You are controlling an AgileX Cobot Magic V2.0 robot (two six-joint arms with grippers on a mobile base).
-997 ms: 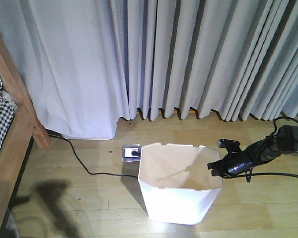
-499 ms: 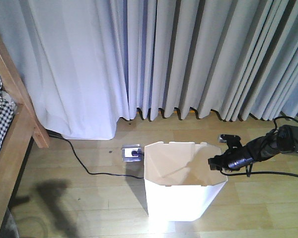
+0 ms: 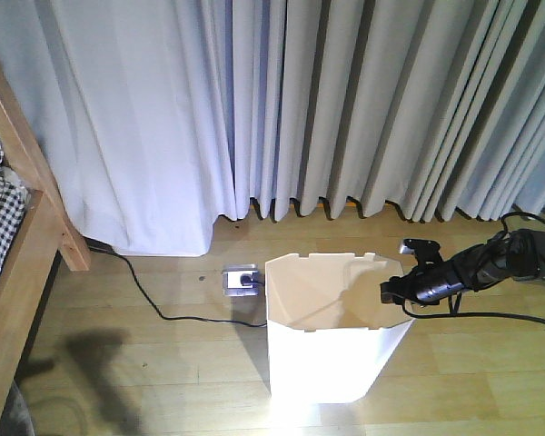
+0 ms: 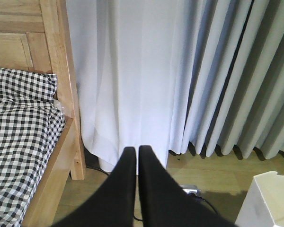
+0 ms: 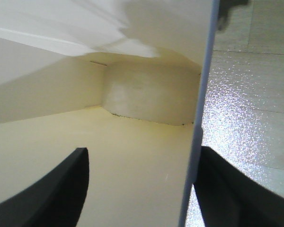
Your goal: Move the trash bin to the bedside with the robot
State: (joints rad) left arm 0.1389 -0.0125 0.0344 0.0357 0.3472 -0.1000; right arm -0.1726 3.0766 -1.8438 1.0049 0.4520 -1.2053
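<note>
Trash bin [image 3: 331,331] stands upright on the wooden floor [image 3: 163,363], nearest the camera in the front view, its long axis vertical and its cream inside open to the top. The right gripper [image 3: 398,292] sits at the bin's right rim; the right wrist view shows its two dark fingers [image 5: 52,189] astride the thin wall [image 5: 199,118], one inside the bin and one outside, with some gap visible on each side, so the wall is not actually pinched. The left gripper [image 4: 137,161] has its fingers pressed together, holding nothing, and points toward the curtain. The right arm is plainly the nearer one to the bin. The bed [image 3: 23,236], with its checked bedding [image 4: 23,123], lies well apart at the far left, and the coming move would likely leave the bin where it stands. A black power cord [image 3: 154,304] and floor socket [image 3: 240,278] lie between bin and bed, and could snag. Behind hangs the grey curtain [image 3: 345,100]. No writing or brand is readable.
</note>
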